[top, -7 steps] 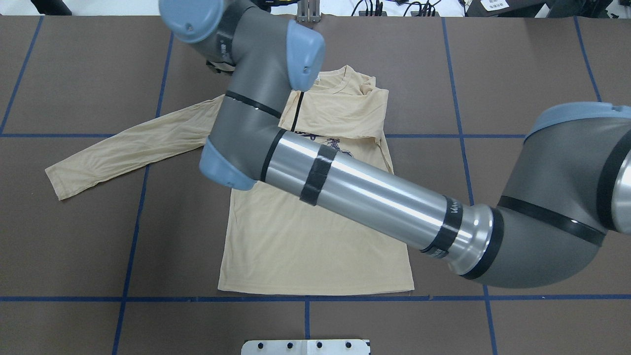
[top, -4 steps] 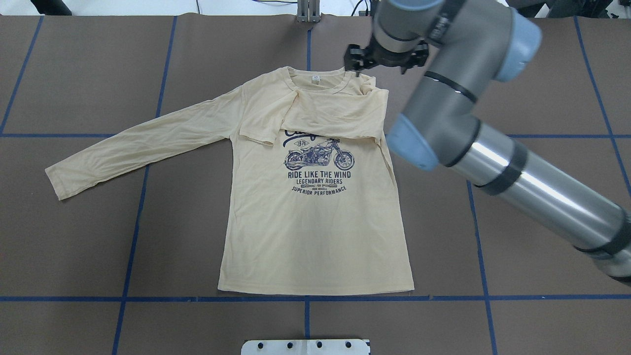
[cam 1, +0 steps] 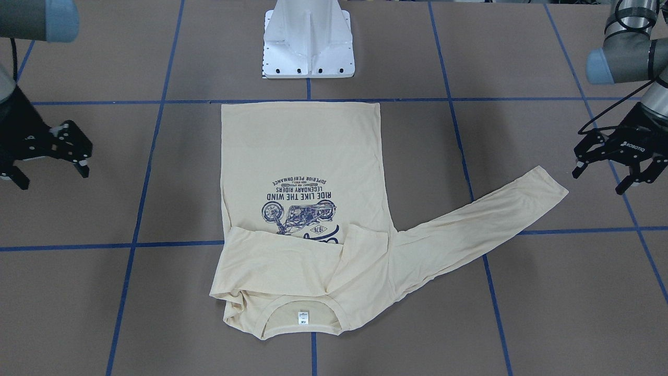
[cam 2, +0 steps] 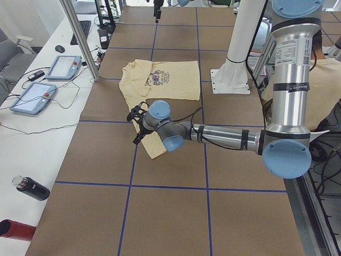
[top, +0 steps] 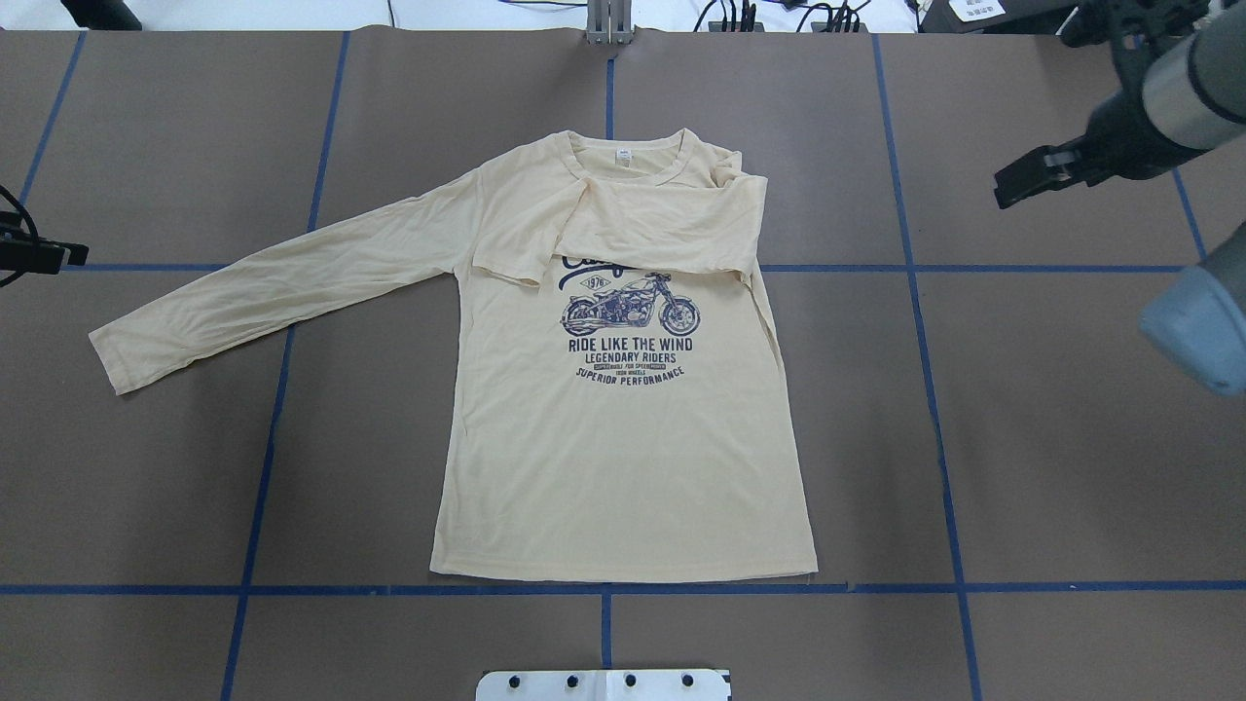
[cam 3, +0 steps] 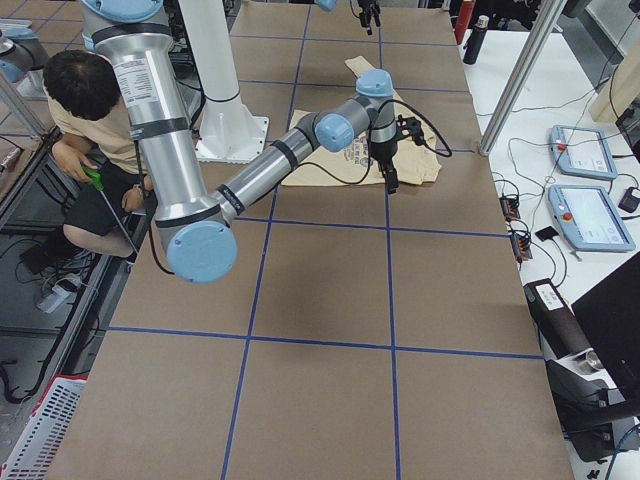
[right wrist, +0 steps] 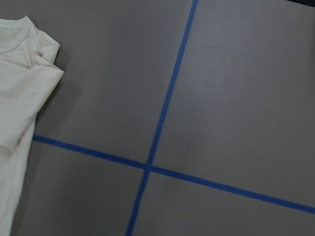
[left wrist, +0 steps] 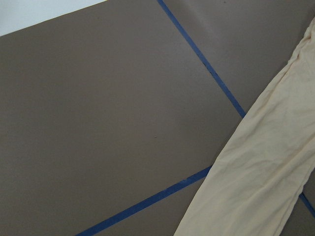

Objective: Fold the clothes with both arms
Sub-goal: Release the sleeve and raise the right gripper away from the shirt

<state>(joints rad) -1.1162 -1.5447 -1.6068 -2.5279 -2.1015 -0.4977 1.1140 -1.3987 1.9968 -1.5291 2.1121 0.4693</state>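
1. Left gripper: jaws spread, with nothing between them. It hangs over the table just beyond the cuff of the outstretched sleeve and is clear of the cloth.
2. Right gripper: jaws likewise spread and empty. It stands well apart from the garment, on the robot's right side of the table.
3. T-shirt: lies flat, print side up, in the middle of the table. The hem is toward the white base pedestal and the collar is away from it. The hem runs just beside a blue tape line.
4. Right-side sleeve: folded inward across the chest, covering the top of the navy motorcycle print. Some cloth is bunched at that shoulder.
5. Left-side sleeve: unfolded, slanting outward and back toward the robot, lying on the table along its full length.
6. Neck label: small, white, showing inside the collar.
7. Wrist views: the left one shows part of the outstretched sleeve over the tape lines. The right one shows the bunched shoulder at the frame's edge.
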